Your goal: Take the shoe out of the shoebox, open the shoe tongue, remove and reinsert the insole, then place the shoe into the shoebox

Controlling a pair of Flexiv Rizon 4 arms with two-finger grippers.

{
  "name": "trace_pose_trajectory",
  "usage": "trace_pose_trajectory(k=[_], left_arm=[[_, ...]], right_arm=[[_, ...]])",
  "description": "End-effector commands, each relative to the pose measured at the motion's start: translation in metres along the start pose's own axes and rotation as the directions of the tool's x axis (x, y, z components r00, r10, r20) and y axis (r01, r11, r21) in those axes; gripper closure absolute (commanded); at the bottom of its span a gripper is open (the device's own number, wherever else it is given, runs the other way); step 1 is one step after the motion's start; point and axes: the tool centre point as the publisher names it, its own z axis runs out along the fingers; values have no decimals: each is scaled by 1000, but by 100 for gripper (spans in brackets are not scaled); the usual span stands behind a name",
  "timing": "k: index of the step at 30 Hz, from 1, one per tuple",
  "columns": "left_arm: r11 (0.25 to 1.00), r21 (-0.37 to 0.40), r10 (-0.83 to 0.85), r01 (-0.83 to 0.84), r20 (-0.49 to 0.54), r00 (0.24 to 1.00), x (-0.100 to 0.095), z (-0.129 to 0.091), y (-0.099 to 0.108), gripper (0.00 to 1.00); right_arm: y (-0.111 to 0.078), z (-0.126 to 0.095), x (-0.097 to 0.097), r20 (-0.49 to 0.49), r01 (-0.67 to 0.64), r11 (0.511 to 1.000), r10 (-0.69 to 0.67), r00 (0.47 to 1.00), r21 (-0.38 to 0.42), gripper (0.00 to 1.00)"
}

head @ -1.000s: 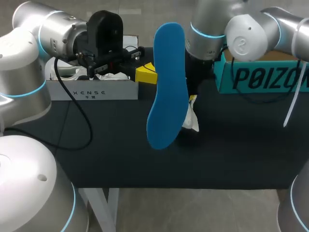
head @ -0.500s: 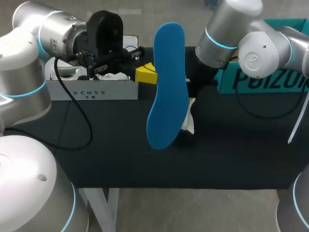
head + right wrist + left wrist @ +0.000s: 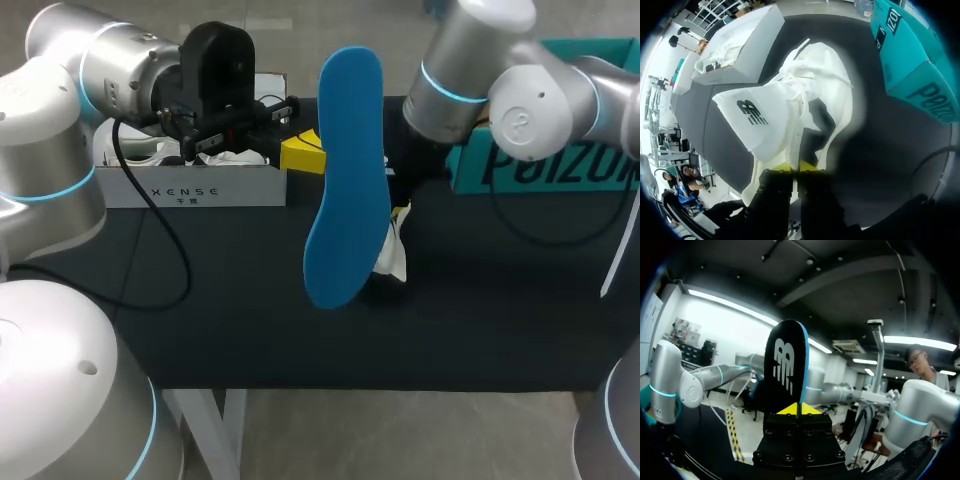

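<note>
My left gripper (image 3: 300, 155) is shut on one long edge of the insole (image 3: 348, 180), which hangs upright over the middle of the table with its blue underside towards the head camera. In the left wrist view its black top side (image 3: 785, 367) rises from between the yellow tips of the left gripper (image 3: 799, 409). Behind the insole, the white shoe (image 3: 396, 252) rests on the dark table. My right gripper (image 3: 795, 167) is shut on a thin edge of the shoe's upper (image 3: 812, 100). The tongue (image 3: 757, 122) is splayed out to one side.
The open white shoebox (image 3: 200, 185) with crumpled paper stands at the back left, and shows beyond the shoe in the right wrist view (image 3: 745, 45). A teal box (image 3: 545, 160) stands at the back right, beside the shoe (image 3: 905, 50). The dark tabletop (image 3: 250, 300) stretches to the front edge.
My right arm's elbow has swung right and covered more of the teal box's lettering; the shoe has shifted slightly with it. The left arm and the insole have not moved.
</note>
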Motion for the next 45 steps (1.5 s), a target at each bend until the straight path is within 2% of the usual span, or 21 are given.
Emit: trace_pose_trajectory(k=[1, 2, 3, 4, 5, 8, 9, 10, 12, 13, 14, 15, 27, 28, 32, 33, 34, 36, 38, 43, 45], left_arm=[[1000, 1, 1, -1, 0, 1000, 0, 0, 0, 100], [1000, 1, 1, -1, 0, 1000, 0, 0, 0, 100], [1000, 1, 1, -1, 0, 1000, 0, 0, 0, 100], [1000, 1, 1, -1, 0, 1000, 0, 0, 0, 100], [1000, 1, 1, -1, 0, 1000, 0, 0, 0, 100], [1000, 1, 1, -1, 0, 1000, 0, 0, 0, 100], [1000, 1, 1, -1, 0, 1000, 0, 0, 0, 100], [1000, 1, 1, -1, 0, 1000, 0, 0, 0, 100], [1000, 1, 1, -1, 0, 1000, 0, 0, 0, 100], [1000, 1, 1, -1, 0, 1000, 0, 0, 0, 100], [1000, 1, 1, -1, 0, 1000, 0, 0, 0, 100], [1000, 1, 1, -1, 0, 1000, 0, 0, 0, 100], [1000, 1, 1, -1, 0, 1000, 0, 0, 0, 100], [1000, 1, 1, -1, 0, 1000, 0, 0, 0, 100], [1000, 1, 1, -1, 0, 1000, 0, 0, 0, 100], [1000, 1, 1, -1, 0, 1000, 0, 0, 0, 100], [1000, 1, 1, -1, 0, 1000, 0, 0, 0, 100], [1000, 1, 1, -1, 0, 1000, 0, 0, 0, 100], [1000, 1, 1, -1, 0, 1000, 0, 0, 0, 100], [1000, 1, 1, -1, 0, 1000, 0, 0, 0, 100], [1000, 1, 1, -1, 0, 1000, 0, 0, 0, 100]], right_arm=[[6, 12, -4, -6, 14, 1000, -14, 1000, 28, 100], [7, 14, -6, -7, 13, 999, -13, 1000, 47, 100], [7, 16, -7, -10, 5, 998, -4, 1000, 64, 96], [6, 16, -7, -8, 4, 997, -3, 1000, 73, 58], [6, 12, -7, -1, 6, 997, -6, 1000, 75, 0], [4, -5, -4, -15, 2, 998, -1, 1000, 57, 0], [3, -11, -2, -65, -8, 1000, 9, 998, 20, 0], [2, -19, 0, -170, -11, 999, 4, 985, -44, 0], [2, -32, 3, -406, -41, 987, -26, 914, -156, 0], [2, -37, 5, -463, -31, 983, -59, 884, -183, 0], [5, -40, 8, -453, 24, 984, -104, 885, -179, 0], [10, -43, 12, -382, 121, 976, -183, 906, -181, 0], [10, -43, 12, -382, 121, 976, -183, 906, -181, 0], [12, -51, 13, -457, 72, 985, -138, 879, -159, 0], [11, -83, 13, -624, -10, 996, -50, 779, -92, 0], [9, -90, 13, -675, -34, 996, -29, 738, -80, 0], [7, -97, 13, -709, -50, 997, -7, 706, -59, 0], [3, -109, 17, -738, -53, 998, 10, 675, -35, 0], [-3, -120, 19, -796, -67, 998, 49, 603, 10, 0], [-10, -153, 25, -877, -121, 991, 4, 480, -62, 0], [-10, -165, 28, -913, -173, 983, 21, 407, -54, 0]])
